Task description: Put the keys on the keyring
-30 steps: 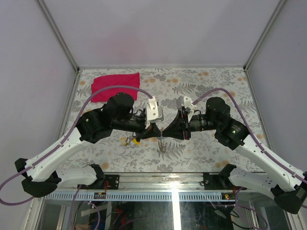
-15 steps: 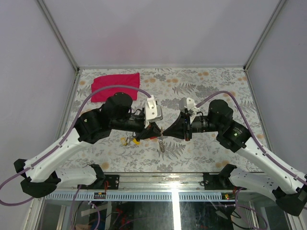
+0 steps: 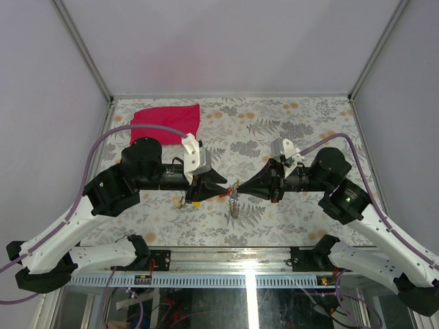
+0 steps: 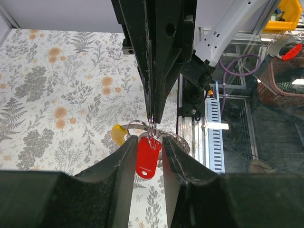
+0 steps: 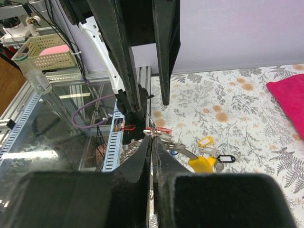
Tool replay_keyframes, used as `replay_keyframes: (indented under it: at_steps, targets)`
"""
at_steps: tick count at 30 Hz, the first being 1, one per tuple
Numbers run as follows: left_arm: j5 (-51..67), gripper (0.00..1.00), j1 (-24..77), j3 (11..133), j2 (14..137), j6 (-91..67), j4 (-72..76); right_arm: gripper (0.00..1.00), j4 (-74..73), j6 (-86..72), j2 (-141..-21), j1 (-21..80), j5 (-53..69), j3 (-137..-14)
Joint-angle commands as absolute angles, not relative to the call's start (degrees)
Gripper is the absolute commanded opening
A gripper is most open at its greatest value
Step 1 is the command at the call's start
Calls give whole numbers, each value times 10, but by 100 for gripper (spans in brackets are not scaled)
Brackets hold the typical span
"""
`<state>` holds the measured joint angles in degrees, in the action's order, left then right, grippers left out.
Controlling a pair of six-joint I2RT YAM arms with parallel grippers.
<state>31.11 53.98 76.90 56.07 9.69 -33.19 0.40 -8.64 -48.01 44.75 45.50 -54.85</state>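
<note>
Both arms meet nose to nose over the near middle of the table. Right pincer pressed together, its tips nipping the thin wire of the keyring and holding it up off the surface; the chain dangles below the meeting point. Left pincer spread a little, fingers standing either side of the red key. The plastic head sits in the gap between them, and whether either pad touches it cannot be told, so this reads as a slack jaw, not a grip. The red key's top end is at the ring, right under the right pincer's tips. It looks threaded on, though the wire is too fine to be sure. Its long axis seems to run along the line between the two pincers, head end pointing left into the left pincer's gap. Loose keys, among them a yellow key and a black key, lie bunched on the table just left of the meeting point, beneath the left arm's wrist. Red cloth at far left, well apart from it all. Judgement: ring carried by the right arm alone; the left arm is the nearer to the loose bunch, which lies left and below its tips, so the next fetch would fall to it, a drop down and back to the left while the right holds the ring in the air
</note>
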Motion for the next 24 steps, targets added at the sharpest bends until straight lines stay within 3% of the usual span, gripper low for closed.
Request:
replay_keyframes:
  at_steps: [1,5,9,19,24]
  targets:
    - [331,29,541,760,560,83,-283,0,52,-104,-463,452,447,-563]
    - [337,27,541,758,566,83,-283,0,57,-109,-459,452,447,-562]
    - [336,16,541,758,569,85,-285,0,62,-114,-457,452,447,-562]
    - [330,0,541,762,575,86,-285,0,72,-121,-455,452,450,-560]
    - [334,0,541,766,579,86,-284,0,75,-122,-449,452,439,-559]
